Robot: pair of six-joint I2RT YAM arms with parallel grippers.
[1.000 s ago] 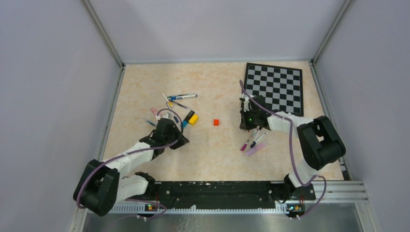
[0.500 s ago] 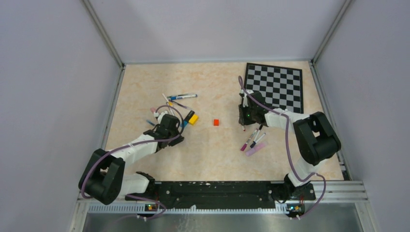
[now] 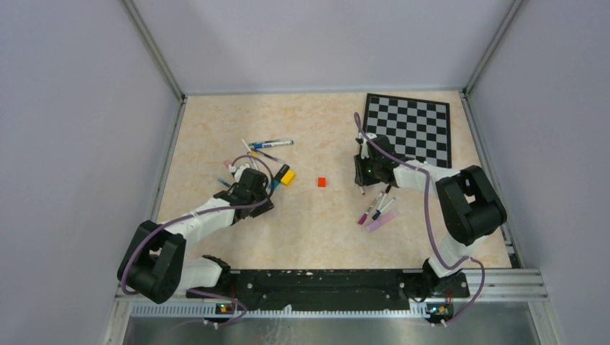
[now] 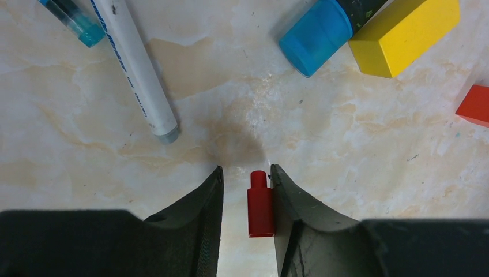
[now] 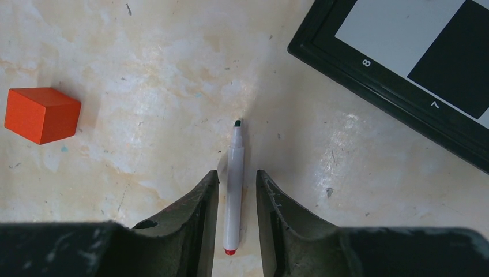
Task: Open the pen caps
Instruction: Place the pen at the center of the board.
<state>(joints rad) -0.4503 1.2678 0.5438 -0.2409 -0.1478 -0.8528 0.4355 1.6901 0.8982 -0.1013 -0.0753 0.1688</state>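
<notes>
In the left wrist view my left gripper is open low over the table. A small red pen cap sits between the jaws, touching the right finger, with a gap to the left finger. In the right wrist view my right gripper is open around a white pen that lies on the table. The pen has a bare black tip and a red rear end, with gaps on both sides. From above, the left gripper is just below a pile of pens. The right gripper is above several more pens.
A white pen, a cyan pen end, a blue cap and a yellow block lie ahead of the left gripper. A red cube sits mid-table. A chessboard lies far right, close to the right gripper.
The left gripper has moved a little farther from the bases, toward the pen pile. The right gripper has shifted slightly toward the far side. Little differs over the last half second.
</notes>
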